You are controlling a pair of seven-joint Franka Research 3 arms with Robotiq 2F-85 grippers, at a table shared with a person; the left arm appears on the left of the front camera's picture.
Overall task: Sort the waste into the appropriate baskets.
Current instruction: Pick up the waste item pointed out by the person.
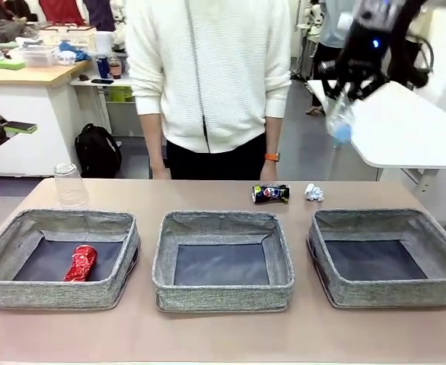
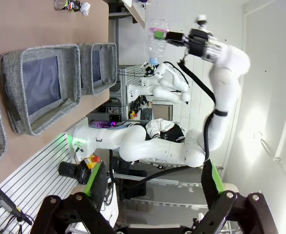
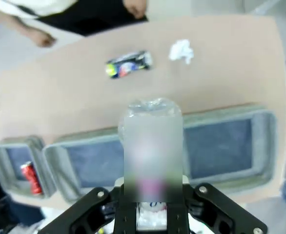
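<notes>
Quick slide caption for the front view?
Right gripper holds the clear bottle high above the table; red can lies in the left basket.

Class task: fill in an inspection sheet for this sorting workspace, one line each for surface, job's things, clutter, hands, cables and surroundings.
Surface: brown table bearing left basket, middle basket and right basket in a row.
Job's things: red can in left basket; dark-blue can, paper wad and clear cup on the table; bottle held aloft.
Clutter: black backpack on the floor beyond.
Hands: right hand shut on bottle; left hand open, empty.
Cables: black cable along the right arm.
Surroundings: person at far side; white table behind.
</notes>
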